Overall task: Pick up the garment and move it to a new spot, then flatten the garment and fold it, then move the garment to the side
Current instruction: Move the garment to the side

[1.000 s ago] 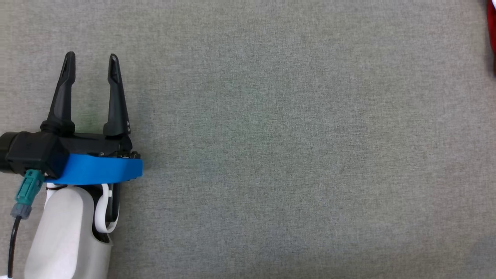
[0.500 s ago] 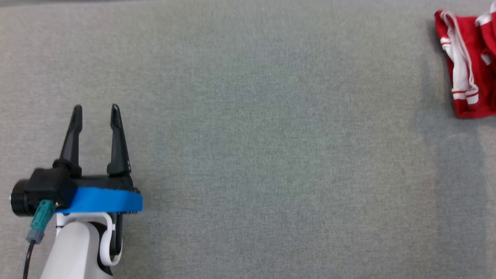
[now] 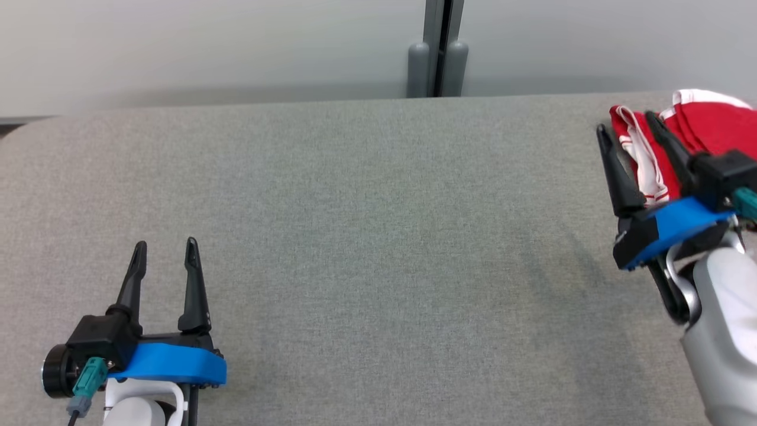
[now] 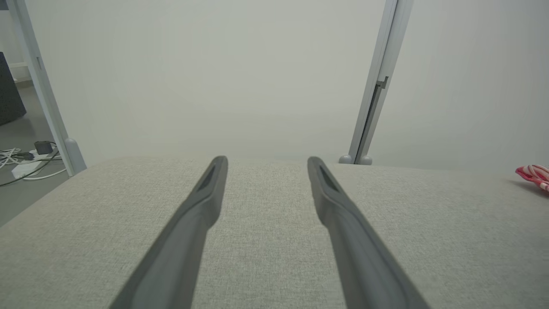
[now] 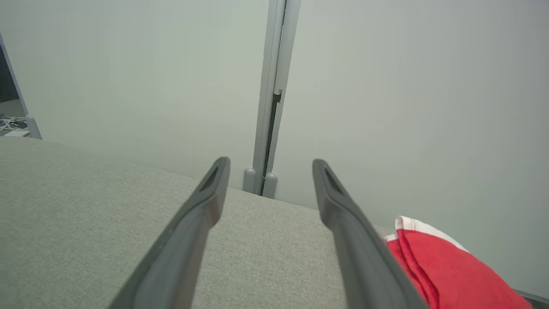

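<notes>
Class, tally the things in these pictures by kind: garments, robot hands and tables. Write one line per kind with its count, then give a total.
Red and white garment: 1
Robot hands: 2, the left hand and the right hand, both open
Grey table: 1
Total: 4

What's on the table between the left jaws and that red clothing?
Head view: bare grey table all the way, until the right jaws, open, right by the red clothing.
</notes>
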Robot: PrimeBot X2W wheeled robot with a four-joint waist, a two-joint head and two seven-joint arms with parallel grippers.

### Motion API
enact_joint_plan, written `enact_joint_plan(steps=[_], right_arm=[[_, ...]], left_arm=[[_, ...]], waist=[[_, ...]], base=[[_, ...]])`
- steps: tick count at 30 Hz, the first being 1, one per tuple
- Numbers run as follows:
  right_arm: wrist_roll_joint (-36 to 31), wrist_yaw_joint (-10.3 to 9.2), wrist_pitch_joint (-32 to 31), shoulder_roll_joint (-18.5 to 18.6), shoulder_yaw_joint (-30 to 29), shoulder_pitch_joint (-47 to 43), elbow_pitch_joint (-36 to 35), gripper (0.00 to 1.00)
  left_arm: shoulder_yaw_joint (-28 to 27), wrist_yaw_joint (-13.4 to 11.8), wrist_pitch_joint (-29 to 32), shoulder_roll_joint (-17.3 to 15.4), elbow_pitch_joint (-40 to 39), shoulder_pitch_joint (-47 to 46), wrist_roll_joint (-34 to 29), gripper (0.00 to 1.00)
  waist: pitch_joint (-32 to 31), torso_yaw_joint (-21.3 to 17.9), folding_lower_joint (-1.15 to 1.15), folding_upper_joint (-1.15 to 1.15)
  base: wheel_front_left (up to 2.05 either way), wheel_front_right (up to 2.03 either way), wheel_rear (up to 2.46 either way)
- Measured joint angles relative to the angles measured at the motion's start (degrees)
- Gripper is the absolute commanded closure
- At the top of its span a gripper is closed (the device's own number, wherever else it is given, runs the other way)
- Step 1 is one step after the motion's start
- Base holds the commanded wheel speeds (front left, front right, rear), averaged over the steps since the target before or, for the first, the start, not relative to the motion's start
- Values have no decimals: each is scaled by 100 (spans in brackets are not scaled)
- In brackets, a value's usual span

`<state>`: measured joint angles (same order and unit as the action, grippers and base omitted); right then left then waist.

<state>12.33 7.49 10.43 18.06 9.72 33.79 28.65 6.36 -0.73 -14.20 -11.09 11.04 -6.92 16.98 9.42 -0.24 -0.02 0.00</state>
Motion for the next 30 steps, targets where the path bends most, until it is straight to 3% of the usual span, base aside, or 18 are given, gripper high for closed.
enact_joint_plan(steps=[14, 22, 30], right_arm=[[-291, -1, -390, -961, -1324, -2360, -1926, 0], [-459, -1, -595, -1414, -1490, -3151, -2762, 0], [-575, -1, -613, -1499, -1477, -3288, -2861, 0]], left_arm=[[234, -22, 49, 111, 190, 208, 48, 0], [279, -16, 49, 93, 288, 217, 70, 0], [308, -110, 134, 69, 383, 202, 68, 0]], waist=[[-521, -31, 1, 0], [-589, -24, 1, 0], [-552, 2, 2, 0]], base=[[0, 0, 0], [0, 0, 0], [0, 0, 0]])
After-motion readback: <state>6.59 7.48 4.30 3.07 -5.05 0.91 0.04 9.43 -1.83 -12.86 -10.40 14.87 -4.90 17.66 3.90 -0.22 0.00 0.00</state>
